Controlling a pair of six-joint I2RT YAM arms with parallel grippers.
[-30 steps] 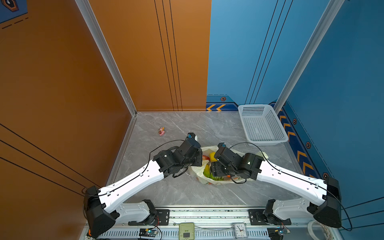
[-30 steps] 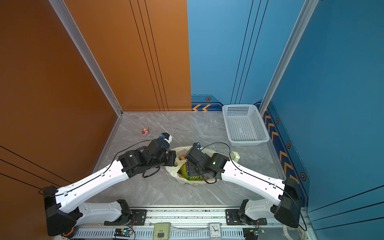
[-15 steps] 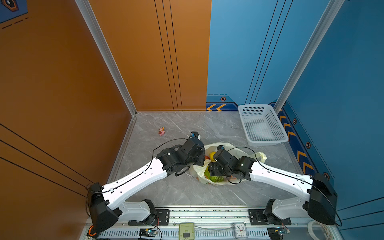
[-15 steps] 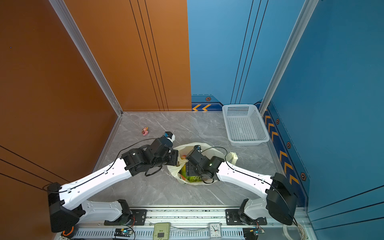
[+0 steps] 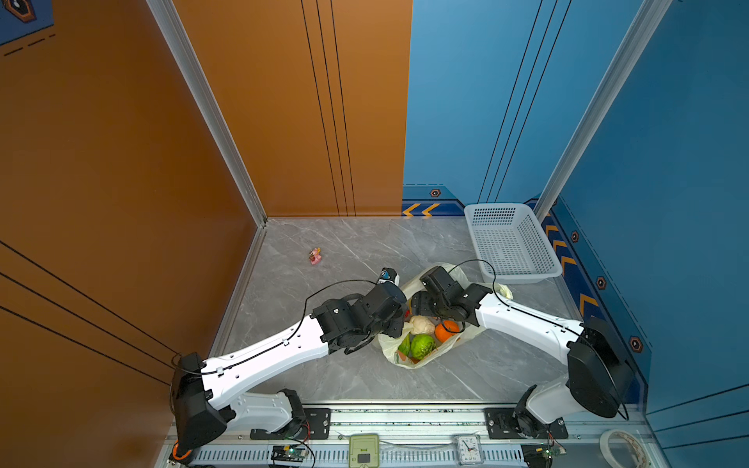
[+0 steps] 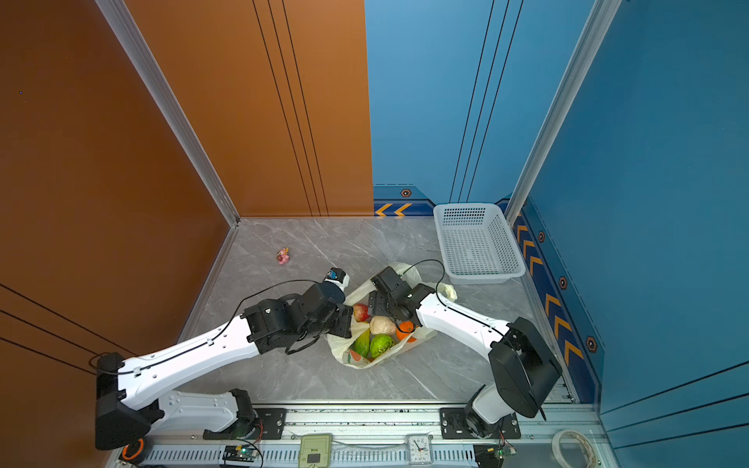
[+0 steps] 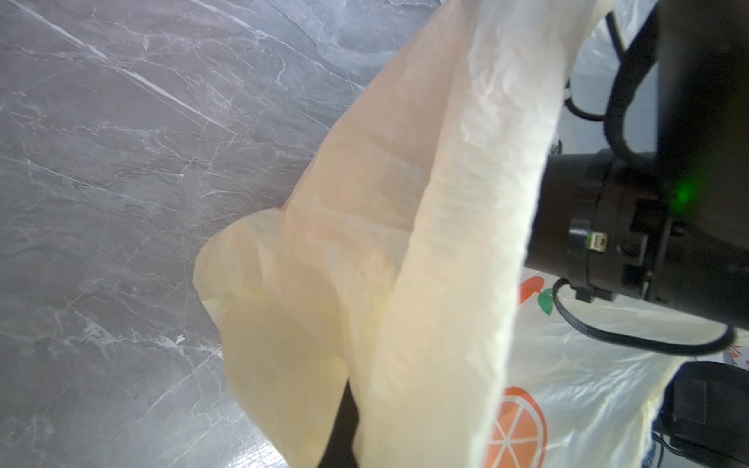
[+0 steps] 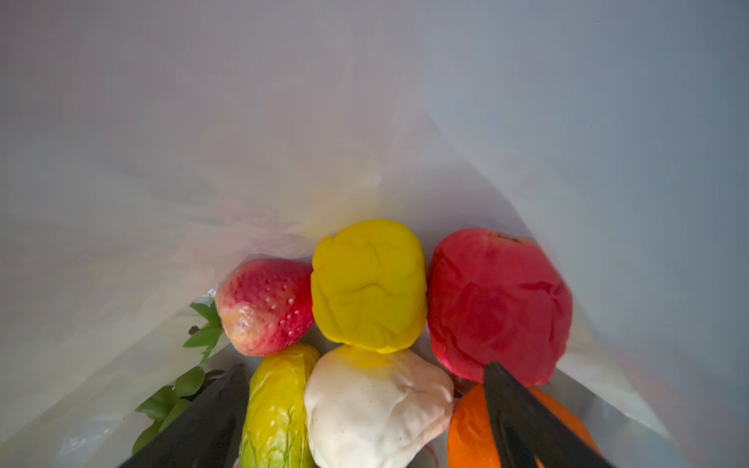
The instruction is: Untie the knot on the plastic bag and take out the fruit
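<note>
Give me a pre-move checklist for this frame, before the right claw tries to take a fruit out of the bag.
1. Bag mouth open: ok. The plastic bag gapes, with fruit showing from above.
2. Left claw gripping the bag: ok, shut on its pale plastic.
3. Right claw open: ok, fingers spread inside the bag.
4. Single target: not ok. The cream-white fruit and the yellow-green fruit both lie between the fingers.
5. Fingers touching fruit: cannot tell.
6. White basket free: ok, nothing seen in it.
</note>
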